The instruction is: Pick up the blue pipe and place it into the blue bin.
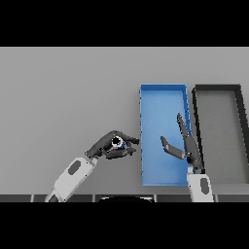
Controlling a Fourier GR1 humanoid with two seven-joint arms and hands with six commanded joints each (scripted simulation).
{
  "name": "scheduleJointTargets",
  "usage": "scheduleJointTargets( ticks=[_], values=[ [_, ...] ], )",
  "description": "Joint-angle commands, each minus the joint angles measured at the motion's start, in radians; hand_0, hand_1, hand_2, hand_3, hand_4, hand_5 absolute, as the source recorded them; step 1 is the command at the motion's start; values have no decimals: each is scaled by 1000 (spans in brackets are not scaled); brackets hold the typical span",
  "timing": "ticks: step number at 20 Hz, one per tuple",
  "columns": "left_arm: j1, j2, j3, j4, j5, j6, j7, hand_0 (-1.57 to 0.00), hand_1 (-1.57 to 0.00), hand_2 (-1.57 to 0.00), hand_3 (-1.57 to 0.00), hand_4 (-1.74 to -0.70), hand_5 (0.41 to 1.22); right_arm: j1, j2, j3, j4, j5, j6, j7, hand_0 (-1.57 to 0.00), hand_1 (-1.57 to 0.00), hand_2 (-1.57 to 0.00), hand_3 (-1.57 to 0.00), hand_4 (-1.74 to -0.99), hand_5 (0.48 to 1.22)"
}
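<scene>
Blue pipe (pixel 121 143) clasped in left robot hand (pixel 111 145), blue bin (pixel 163 92) beside, right robot hand (pixel 187 146) released

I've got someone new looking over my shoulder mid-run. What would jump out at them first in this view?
The blue bin, bright against the grey table, right of centre with a black bin beside it on its right. Next, the left hand, just left of the blue bin, its fingers curled round the blue pipe. The right hand shows over the blue bin's right side, fingers straight.
</scene>
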Motion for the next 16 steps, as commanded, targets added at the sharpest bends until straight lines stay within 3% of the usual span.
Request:
scheduleJointTargets(
  ticks=[1, 4, 10, 16],
  values=[
    [-7, 0, -4, -21, 1, 5, 32, -1551, -1553, -1555, -1445, -1723, 1214, 5, -2, -5, -5, -6, 0, -2, 1, 1, 1, 1, -1217, 635],
    [-36, 5, -3, -53, 20, -1, 106, -1561, -1562, -1563, -1445, -1726, 1217, 15, -4, -2, 2, -1, 5, -19, 1, 1, 1, 1, -1208, 640],
    [-36, 3, -15, -62, 20, -17, 130, -1568, -1569, -1569, -1443, -1729, 1219, 43, 8, -10, -14, -9, -11, -17, 1, 1, 1, 1, -1174, 629],
    [-39, 6, -13, -56, 5, -15, 135, -1570, -1570, -1570, -1439, -1731, 1220, 69, 18, -1, -40, -12, -10, -28, 1, 1, 1, 1, -1197, 618]
  ],
)
